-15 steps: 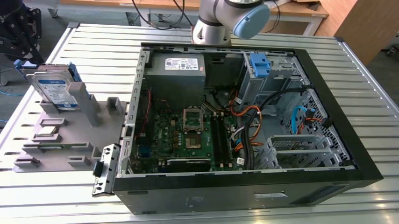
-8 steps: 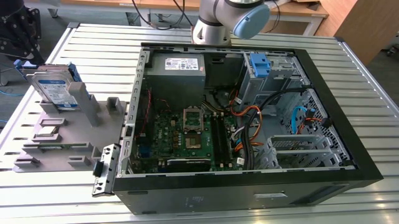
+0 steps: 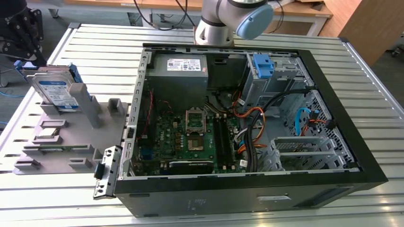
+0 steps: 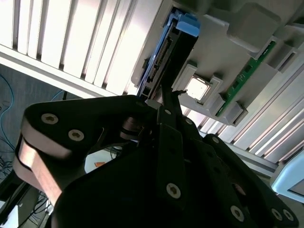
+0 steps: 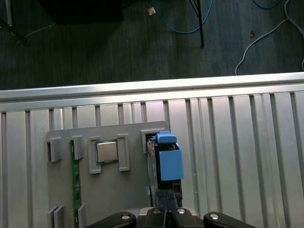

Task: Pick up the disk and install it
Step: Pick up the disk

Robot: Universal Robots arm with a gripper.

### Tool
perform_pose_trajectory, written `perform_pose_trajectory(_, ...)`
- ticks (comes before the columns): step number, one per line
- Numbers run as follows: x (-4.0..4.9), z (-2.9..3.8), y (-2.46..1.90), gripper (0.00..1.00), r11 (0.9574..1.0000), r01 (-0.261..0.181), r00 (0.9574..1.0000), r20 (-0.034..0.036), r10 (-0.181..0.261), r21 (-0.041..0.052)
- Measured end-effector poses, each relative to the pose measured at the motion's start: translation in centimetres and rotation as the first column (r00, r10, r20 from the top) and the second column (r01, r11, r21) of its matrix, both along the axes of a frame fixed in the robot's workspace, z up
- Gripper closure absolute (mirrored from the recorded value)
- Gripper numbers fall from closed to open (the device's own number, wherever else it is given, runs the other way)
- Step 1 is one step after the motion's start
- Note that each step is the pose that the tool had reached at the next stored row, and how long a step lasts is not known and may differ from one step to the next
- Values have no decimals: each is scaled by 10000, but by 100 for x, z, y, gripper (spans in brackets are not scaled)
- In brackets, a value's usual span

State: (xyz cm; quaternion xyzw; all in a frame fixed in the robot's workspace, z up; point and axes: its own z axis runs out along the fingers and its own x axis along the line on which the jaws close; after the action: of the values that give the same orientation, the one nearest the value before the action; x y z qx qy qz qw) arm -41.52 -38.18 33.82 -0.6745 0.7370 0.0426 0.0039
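The disk stands on edge in a slot at the far end of a grey holder block, at the exterior view's left. It is silver with a white-and-blue label and a blue carrier frame. In both wrist views I look down on its blue top edge. My gripper hangs above the disk and apart from it. Its black fingers are pressed together, shut on nothing.
The open computer case lies beside the block, with a blue bracket in its drive cage and a grey power supply. On the block, a processor chip and a green memory stick sit beside the disk. The slatted table ends just past the block.
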Motion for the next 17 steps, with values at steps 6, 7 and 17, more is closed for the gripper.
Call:
perform_pose_trajectory(6,3,-14,0,89,10000,-3,10000,-2,3,0)
perform_pose_trajectory(7,3,-16,1,89,10000,-3,10000,-2,3,2)
perform_pose_trajectory(17,4,-15,9,89,10000,-3,10000,-1,3,6)
